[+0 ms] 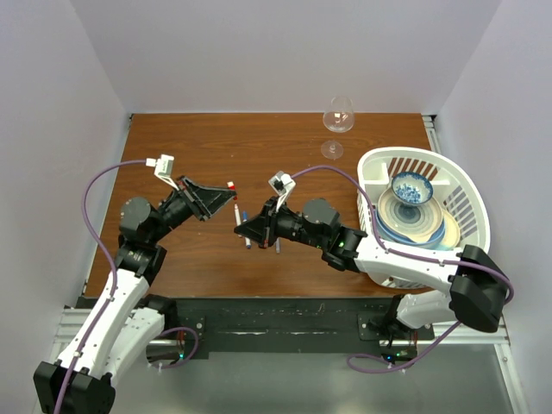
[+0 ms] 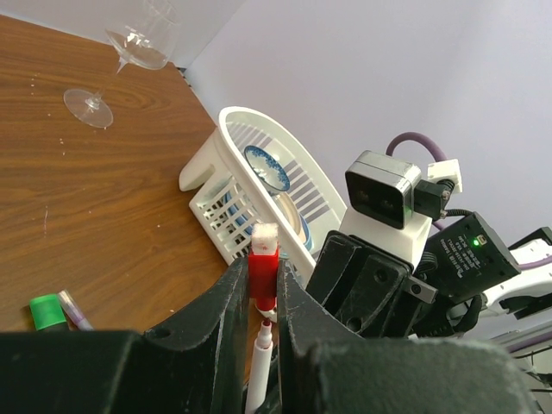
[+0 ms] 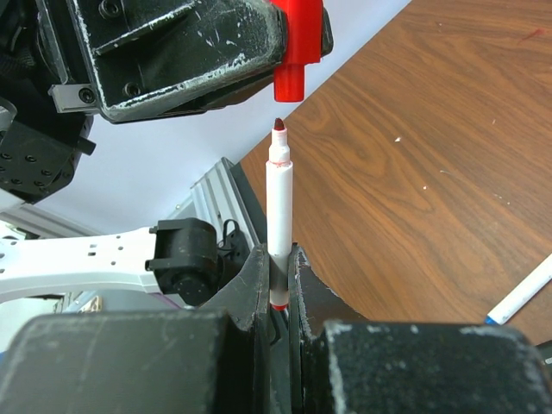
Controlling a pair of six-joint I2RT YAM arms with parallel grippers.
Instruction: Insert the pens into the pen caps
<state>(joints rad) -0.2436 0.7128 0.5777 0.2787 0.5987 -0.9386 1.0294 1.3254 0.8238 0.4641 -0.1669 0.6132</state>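
The left end effector [image 2: 263,285] is clamped on a red cap [image 3: 291,73], mouth down. The right end effector [image 3: 278,263] is clamped low on a white pen [image 3: 278,203], which stands upright with its red tip just under the cap and not yet inside. The tip looks slightly off the cap's centre. If pushed on like that, it could catch the rim, so the pen might slide in its grip or the cap twist loose.

Pale walls close in a brown wood-grain counter [image 1: 190,147]. On it are a white basket [image 1: 414,153] of dishes, a wine glass [image 1: 338,116], a blue-tipped pen [image 3: 522,297] and a green cap [image 2: 41,310].
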